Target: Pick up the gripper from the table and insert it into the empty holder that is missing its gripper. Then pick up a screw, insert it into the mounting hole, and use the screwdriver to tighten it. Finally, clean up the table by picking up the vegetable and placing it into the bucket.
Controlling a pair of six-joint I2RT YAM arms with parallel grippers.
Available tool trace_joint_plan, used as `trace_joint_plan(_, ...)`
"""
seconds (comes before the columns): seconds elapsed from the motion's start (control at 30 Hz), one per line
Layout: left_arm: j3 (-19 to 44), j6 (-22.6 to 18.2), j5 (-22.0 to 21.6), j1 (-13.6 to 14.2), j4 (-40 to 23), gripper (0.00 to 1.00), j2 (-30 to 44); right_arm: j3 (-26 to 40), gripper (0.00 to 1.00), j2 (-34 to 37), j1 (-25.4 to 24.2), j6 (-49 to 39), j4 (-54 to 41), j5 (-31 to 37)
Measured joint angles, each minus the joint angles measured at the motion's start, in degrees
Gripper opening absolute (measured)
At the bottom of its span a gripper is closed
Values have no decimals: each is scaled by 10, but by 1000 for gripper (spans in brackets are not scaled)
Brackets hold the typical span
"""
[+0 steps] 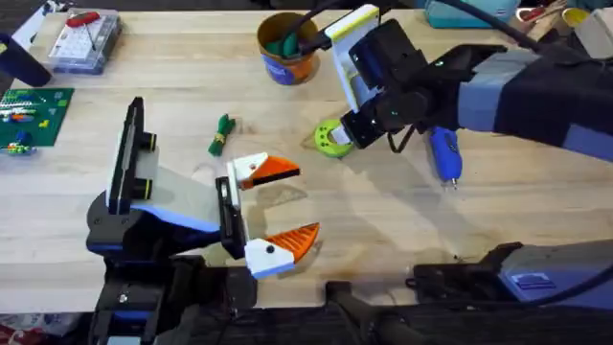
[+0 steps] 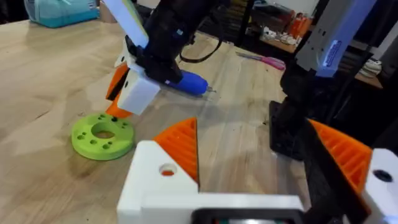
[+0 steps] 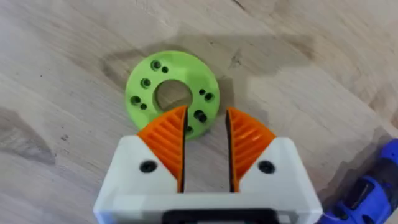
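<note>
**Right arm lines up on the green disc**

Starting at the left: the left gripper (image 1: 285, 206) is held well above the table with its orange-padded fingers spread wide apart and nothing between them. Back from its fingertips, toward the far side, lies the vegetable (image 1: 221, 134), the dark leafy bundle flat on the wood, apart from both arms.

Moving toward the middle, here's the action. The lime-green gripper (image 3: 172, 93) lies flat on the table, hole facing up, and the right gripper (image 3: 206, 134) hovers right at it, fingers parted by a narrow gap and holding nothing. In the wrist view the disc sits just ahead of the fingertips and off to one side: one orange pad (image 3: 166, 135) overlaps the disc's rim, the other stands over bare wood. Being round, the disc has no long axis to match, so the grab looks to turn on shifting sideways until the rim falls between the pads. The right arm is clearly the nearer one.

Farther back stands the bucket (image 1: 287, 48), with something green already inside. To the right, a blue screwdriver (image 1: 444, 156) rests on the table just beside the right arm.
</note>
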State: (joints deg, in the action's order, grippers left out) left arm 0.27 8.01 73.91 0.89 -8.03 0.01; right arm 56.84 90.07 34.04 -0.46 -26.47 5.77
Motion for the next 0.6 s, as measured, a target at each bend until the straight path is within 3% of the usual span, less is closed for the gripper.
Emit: trace_joint_plan(0.6,0,0,0,0,0,991,0,0,349,33,0,0,9,-10)
